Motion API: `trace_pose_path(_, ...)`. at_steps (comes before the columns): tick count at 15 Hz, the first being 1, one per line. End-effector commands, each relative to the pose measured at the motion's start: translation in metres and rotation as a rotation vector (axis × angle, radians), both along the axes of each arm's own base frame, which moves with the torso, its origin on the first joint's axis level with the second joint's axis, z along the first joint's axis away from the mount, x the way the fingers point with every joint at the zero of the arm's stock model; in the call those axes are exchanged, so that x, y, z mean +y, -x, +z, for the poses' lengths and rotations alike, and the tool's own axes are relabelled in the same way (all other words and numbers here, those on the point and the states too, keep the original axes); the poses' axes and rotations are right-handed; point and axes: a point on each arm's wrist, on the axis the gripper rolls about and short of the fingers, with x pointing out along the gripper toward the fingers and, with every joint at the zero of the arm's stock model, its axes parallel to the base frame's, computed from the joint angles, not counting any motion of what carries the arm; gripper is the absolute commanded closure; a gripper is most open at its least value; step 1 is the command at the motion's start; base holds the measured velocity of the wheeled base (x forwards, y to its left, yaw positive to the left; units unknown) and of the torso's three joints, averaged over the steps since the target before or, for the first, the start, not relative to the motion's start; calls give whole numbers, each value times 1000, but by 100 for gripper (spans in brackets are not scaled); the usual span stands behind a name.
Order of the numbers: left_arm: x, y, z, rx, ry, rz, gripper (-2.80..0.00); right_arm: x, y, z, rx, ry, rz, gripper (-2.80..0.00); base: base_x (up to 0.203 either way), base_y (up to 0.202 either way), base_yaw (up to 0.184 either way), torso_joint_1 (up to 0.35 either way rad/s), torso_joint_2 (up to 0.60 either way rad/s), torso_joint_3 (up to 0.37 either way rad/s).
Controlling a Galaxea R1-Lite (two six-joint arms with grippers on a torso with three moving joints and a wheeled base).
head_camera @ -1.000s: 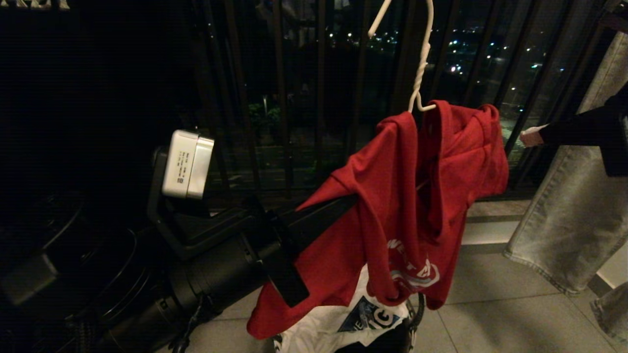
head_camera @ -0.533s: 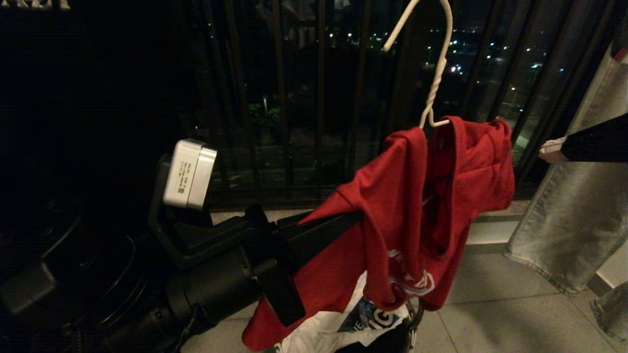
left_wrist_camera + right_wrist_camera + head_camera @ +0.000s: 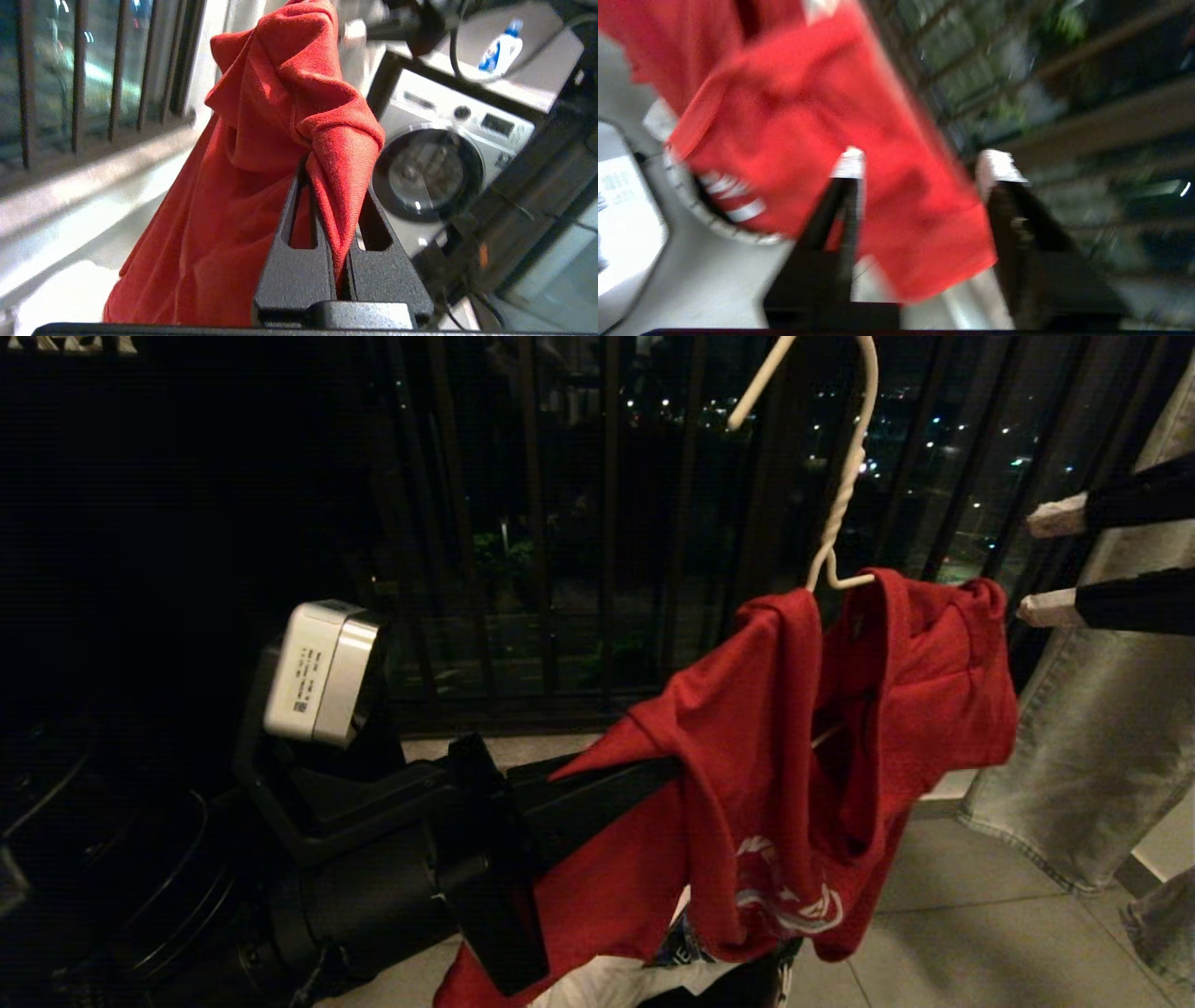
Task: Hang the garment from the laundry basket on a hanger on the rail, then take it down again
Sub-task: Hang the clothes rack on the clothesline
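Nearest, the left gripper (image 3: 343,182) reaches in on its black arm from the lower left of the head view, its jaws pressed together on a bunched fold of the red short-sleeved T-shirt with white chest lettering (image 3: 766,784). The shirt drapes unevenly over the thin white wire hanger with a twisted neck (image 3: 845,495), one side pulled toward the left gripper, the other crumpled over the far shoulder. Below it, just visible at the frame's bottom edge, sits the small round laundry basket (image 3: 789,952) with a white printed cloth (image 3: 635,985) inside. Further right, the right gripper (image 3: 1036,560) hangs beside the shirt's far shoulder, its white-tipped fingers spread and holding nothing. Behind stand dark railing bars (image 3: 532,523) and pale grey jeans (image 3: 1102,728). This looks like the dressing step: the shirt is not yet squarely seated, so next probably comes tugging the fabric over both hanger shoulders.
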Motion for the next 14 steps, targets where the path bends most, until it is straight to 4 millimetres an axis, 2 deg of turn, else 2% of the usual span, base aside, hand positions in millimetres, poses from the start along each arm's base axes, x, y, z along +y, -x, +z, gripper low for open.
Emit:
trace_pose_path(1,6,6,7,-6,11,-20,0,5,-16,0,-20,16,35,-280,0,0,0,0,0,0)
trace_pose_path(4,9,8,10,-6,21,-25,0,5,-32,-5,-41,79,114,-280,0,0,0,0,0,0)
trace_pose_path(10,10,9,13,-15,33,-22,0,2,-24,-16,38,122,232,-280,0,0,0,0,0,0)
trace_pose_path(14,12,11,16,-25,42,-22,0,5,-31,-20,44,140,250,-280,0,0,0,0,0,0)
